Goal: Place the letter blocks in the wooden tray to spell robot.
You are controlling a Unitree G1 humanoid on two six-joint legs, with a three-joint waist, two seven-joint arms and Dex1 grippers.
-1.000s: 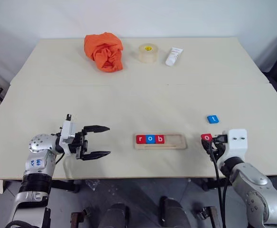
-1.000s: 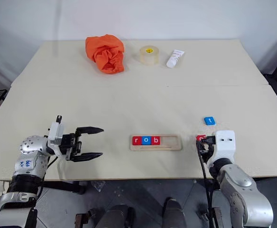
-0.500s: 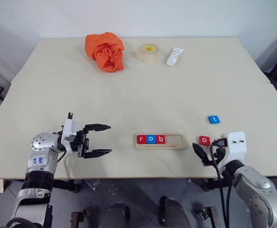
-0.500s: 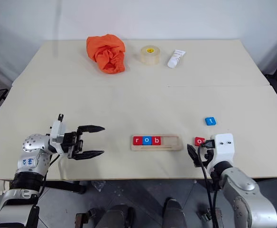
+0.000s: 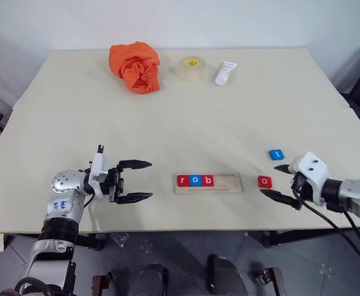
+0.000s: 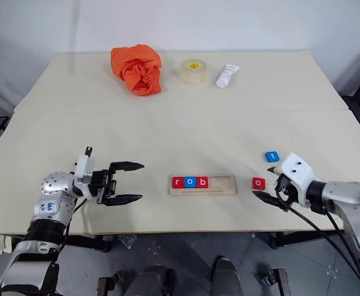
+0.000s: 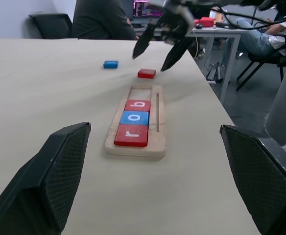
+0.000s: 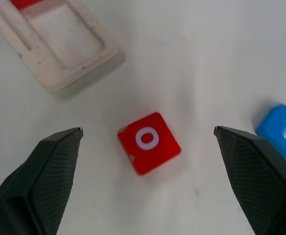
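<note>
Blocks r, o and b (image 5: pixel 195 180) sat in the tray (image 5: pixel 230 183) in the head views, filling its left part in order, red, blue, red, with the right two places bare; so three of five were done; the red o (image 5: pixel 264 181) lay on the table (image 5: pixel 180 123) just right of the tray, and the blue t (image 5: pixel 277 154) a little beyond it; the right gripper (image 5: pixel 281 182) stood wide open and empty just beside the red o; the left gripper (image 5: pixel 135 181) hung open and empty, well left of the tray.

From the left wrist, the tray ran away lengthwise, r nearest, then o, then b, the far end vacant; the red o (image 7: pixel 146 73) and t (image 7: pixel 110 64) lay past it.

From the right wrist, the red o (image 8: pixel 148 142) lay flat between the spread fingers (image 8: pixel 45 171), untouched; the t (image 8: pixel 282 129) was near; the tray's empty end (image 8: pixel 59 44) was close by; I judged the o and t remained to be placed.
</note>
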